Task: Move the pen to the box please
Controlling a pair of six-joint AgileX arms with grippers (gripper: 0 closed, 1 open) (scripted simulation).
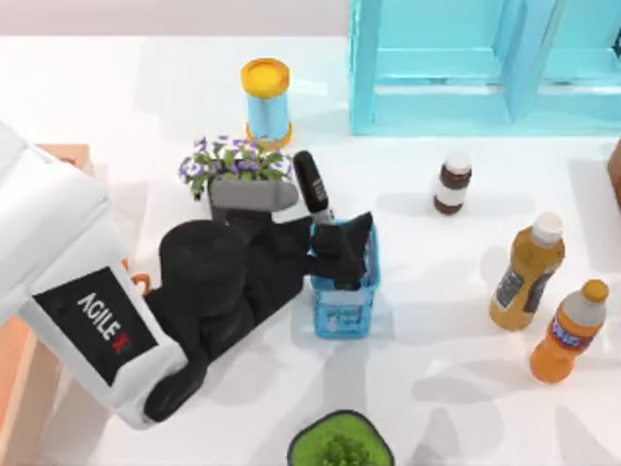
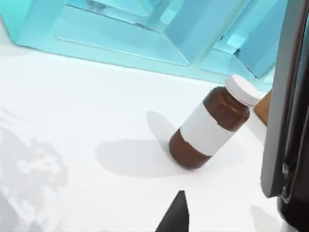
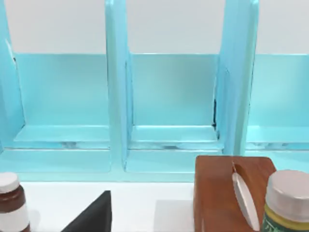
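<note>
Place: I read a rendered tabletop test scene | white bench (image 1: pixel 456 388) | turquoise cabinet (image 1: pixel 466 68) | bottles, potted flowers (image 1: pixel 233 165) | flat lighting

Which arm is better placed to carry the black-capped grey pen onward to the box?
Left. Its hand is over the small blue mesh basket with the black-capped grey pen at its fingers, and the large orange-brown box lies on that arm's side, at the table's left edge.

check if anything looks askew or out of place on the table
The pen stands out: it leans at a slant, black cap end up, lower end at the blue mesh basket, where the left gripper sits. The bottles, the can and the flower pot stand upright; nothing looks spilled.
</note>
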